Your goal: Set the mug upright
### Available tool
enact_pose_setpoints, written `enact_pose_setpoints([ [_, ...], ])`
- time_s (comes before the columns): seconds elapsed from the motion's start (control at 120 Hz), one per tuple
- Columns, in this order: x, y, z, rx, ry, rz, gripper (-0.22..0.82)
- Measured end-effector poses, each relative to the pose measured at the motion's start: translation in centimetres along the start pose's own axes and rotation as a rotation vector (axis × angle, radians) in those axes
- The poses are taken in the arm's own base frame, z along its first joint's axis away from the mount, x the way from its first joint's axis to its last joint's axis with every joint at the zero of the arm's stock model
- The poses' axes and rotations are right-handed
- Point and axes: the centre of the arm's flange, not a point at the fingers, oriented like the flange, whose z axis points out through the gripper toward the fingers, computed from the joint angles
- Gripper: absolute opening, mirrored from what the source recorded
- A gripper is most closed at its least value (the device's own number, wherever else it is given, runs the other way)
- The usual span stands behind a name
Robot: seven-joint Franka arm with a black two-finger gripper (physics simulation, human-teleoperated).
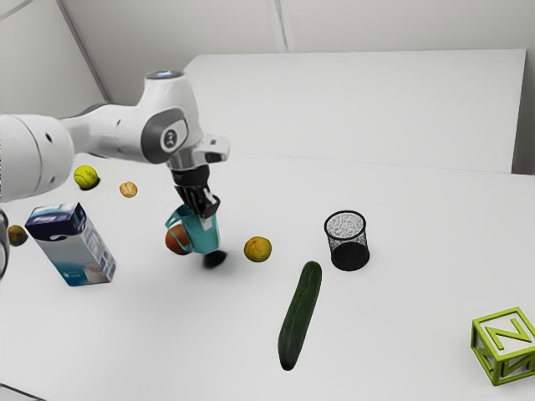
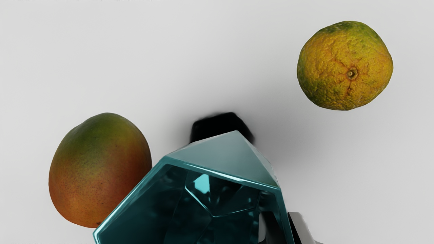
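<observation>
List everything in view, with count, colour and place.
Mug: one, teal, held above the table
Mango: one, green-orange, beside mug
Orange: one, yellow-green, between mug and cup
Cup: one, black mesh, past orange
Cucumber: one, green, before cup
Block: one, lime, exterior view's right
Carton: one, white-blue, exterior view's left
Ball: one, yellow, behind carton
Lump: one, tan, near ball
Fruit: one, brownish, by carton
Table: one, white, beneath
Arm: one, white-grey, upper left
End effector: one, black, gripping mug

The tool [image 1: 206, 219] grips the teal mug [image 2: 223, 156] by its wall, mango [image 2: 101, 169] beside, orange [image 2: 344, 66] farther.
</observation>
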Motion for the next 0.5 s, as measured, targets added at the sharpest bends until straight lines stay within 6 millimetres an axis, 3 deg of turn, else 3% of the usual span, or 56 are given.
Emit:
enact_pose_setpoints([
  [0.5,1.4,2.2,2.1,0.091,-0.011,-0.006,-0.18],
])
